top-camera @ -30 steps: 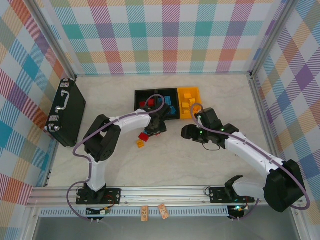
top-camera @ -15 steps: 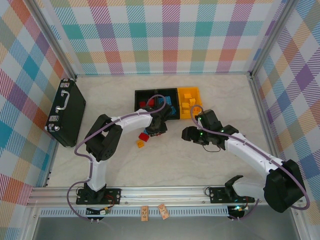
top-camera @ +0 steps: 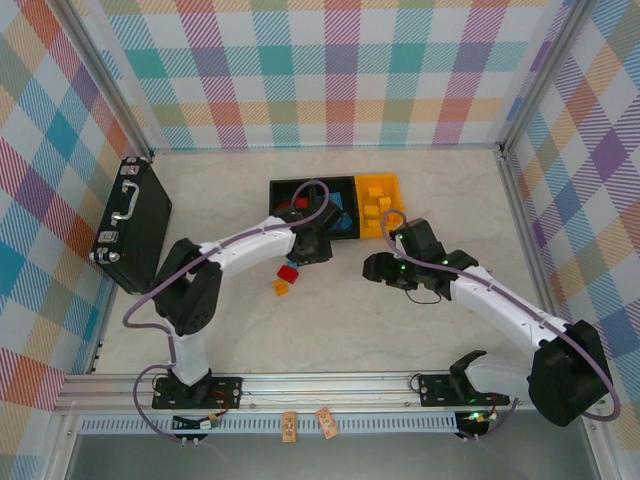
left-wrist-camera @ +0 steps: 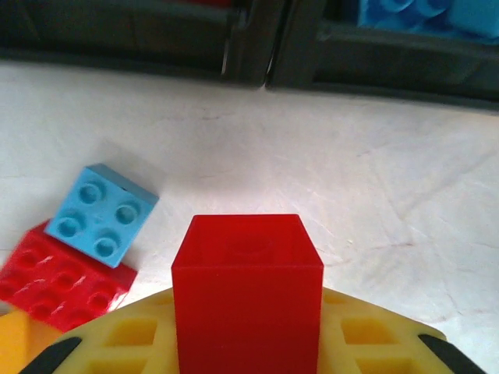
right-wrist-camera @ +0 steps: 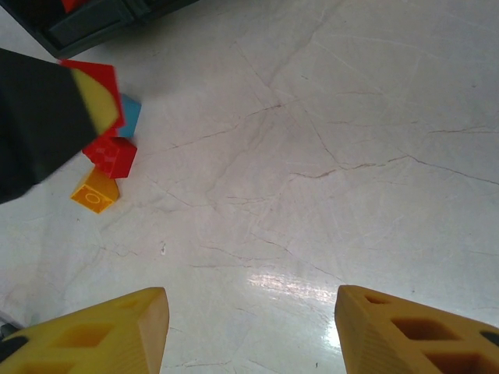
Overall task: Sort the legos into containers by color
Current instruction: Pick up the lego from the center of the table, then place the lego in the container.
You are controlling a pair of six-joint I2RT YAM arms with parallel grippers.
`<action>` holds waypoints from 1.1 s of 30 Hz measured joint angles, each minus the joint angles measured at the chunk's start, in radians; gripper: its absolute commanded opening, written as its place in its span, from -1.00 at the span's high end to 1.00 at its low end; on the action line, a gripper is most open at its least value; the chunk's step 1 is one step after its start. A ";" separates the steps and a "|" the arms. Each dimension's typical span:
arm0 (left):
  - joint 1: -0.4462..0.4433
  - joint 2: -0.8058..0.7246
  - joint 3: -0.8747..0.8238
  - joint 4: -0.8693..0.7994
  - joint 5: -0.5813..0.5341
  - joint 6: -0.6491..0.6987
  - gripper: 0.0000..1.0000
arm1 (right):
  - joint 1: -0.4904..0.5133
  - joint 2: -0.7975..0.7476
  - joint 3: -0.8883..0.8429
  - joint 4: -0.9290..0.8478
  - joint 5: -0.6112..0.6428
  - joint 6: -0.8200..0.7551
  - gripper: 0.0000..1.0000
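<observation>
Left claw: clenched on a red cube brick, which sits between its yellow pads at the lower middle of the left wrist view. In the top view the claw is near the centre of the frame, just below the row of bins.
Loose legos: a light blue brick lies at the lower left of the left wrist view, touching a flat red brick. An orange brick is in the bottom left corner, just beside the red one. All three rest on the table, below and left of the left claw in the top view.
Bins: three joined in a row at the upper centre of the top view. The left black bin has red pieces inside, the middle black bin has blue pieces, and the yellow-orange bin on the right has yellow-orange pieces.
Right claw: released, with its yellow fingers spread wide over bare table. In the top view it is right of the left claw and apart from it.
Black case: at the left edge of the top view, well apart from the bins.
</observation>
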 measured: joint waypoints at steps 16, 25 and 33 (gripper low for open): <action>0.174 0.024 0.244 -0.138 -0.040 0.209 0.55 | 0.004 0.190 0.214 0.058 -0.061 -0.004 -0.17; 0.282 0.326 0.581 -0.218 -0.046 0.274 0.53 | 0.008 0.229 0.241 0.061 -0.067 -0.006 -0.16; 0.316 0.523 0.864 -0.314 -0.045 0.296 0.50 | 0.008 0.257 0.250 0.060 -0.067 -0.011 -0.16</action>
